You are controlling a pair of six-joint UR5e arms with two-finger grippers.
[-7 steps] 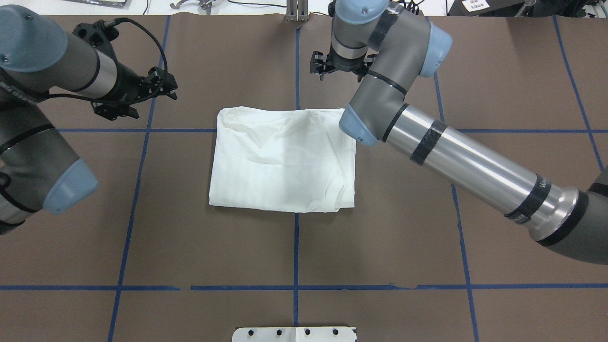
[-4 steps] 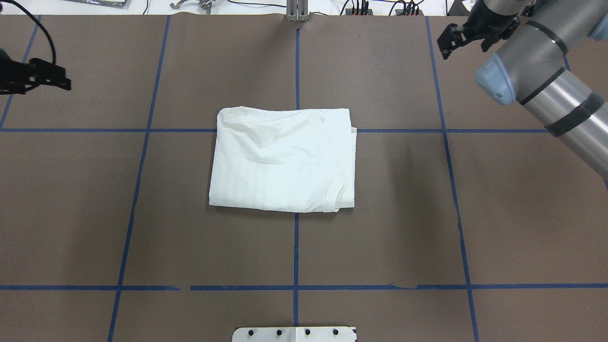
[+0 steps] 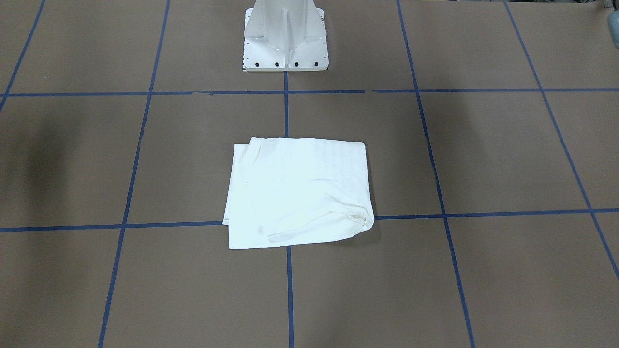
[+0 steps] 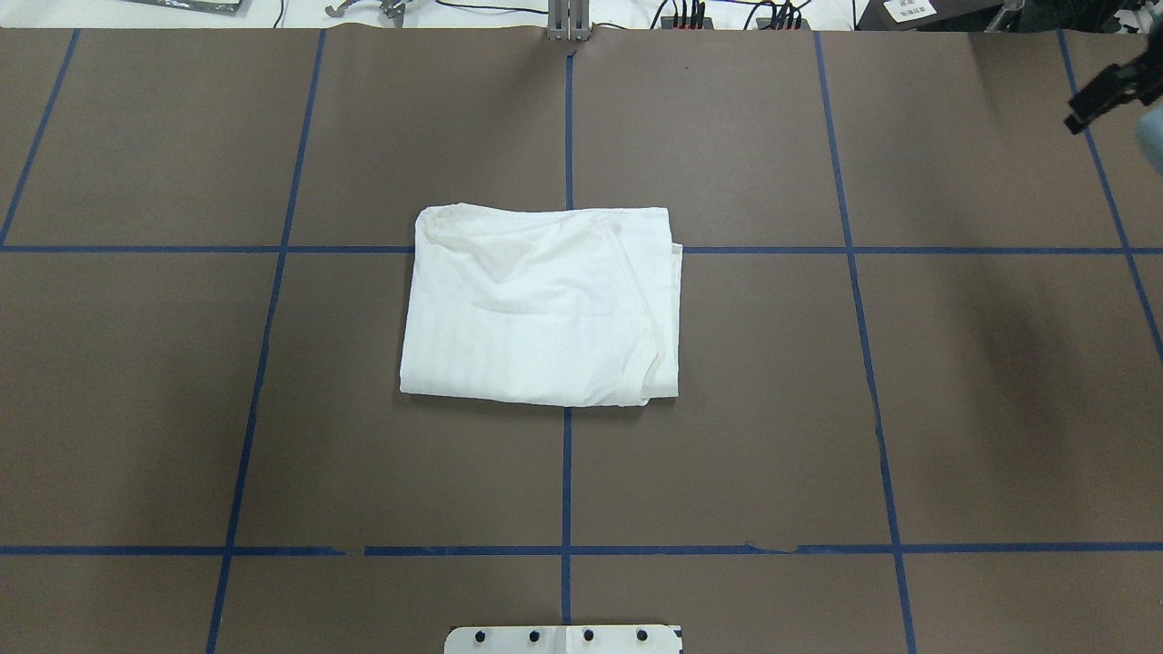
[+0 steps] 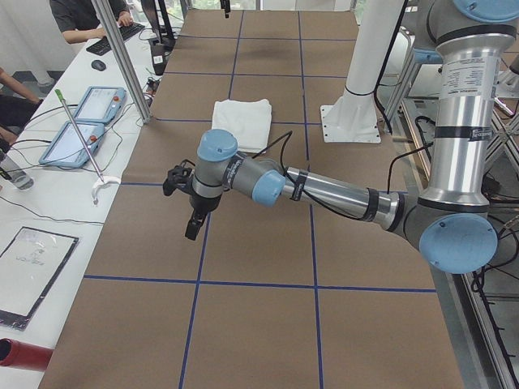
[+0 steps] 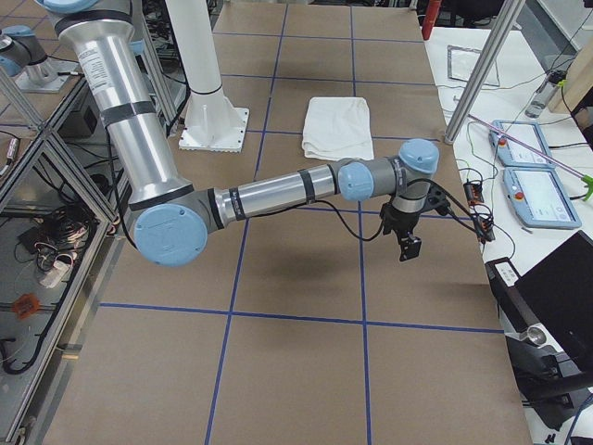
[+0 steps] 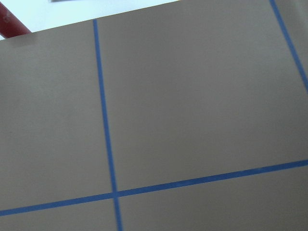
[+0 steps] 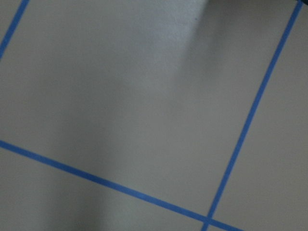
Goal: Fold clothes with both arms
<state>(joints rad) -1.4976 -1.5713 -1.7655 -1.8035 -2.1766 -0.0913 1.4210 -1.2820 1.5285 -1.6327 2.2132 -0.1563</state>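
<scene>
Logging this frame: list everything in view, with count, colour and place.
T-shirt: one, white, folded, table's middle.
table: one, brown cover, blue tape grid.
pedestal base: one, white, table's robot-side edge.
tablets: two, light blue, side bench in the exterior left view.
people: two, dark clothes, at that bench's far side.
left arm: one, grey-silver, blue caps, over the table's left end, clear of the T-shirt.
left gripper: one, black, pointing down; state unclear.
right arm: one, same colours, over the right end.
right gripper: one, black, pointing down; state unclear.

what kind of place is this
Most likely a robotics lab: the left arm and right arm reach over a table with a blue tape grid, and teach pendants lie on the side bench.
</scene>
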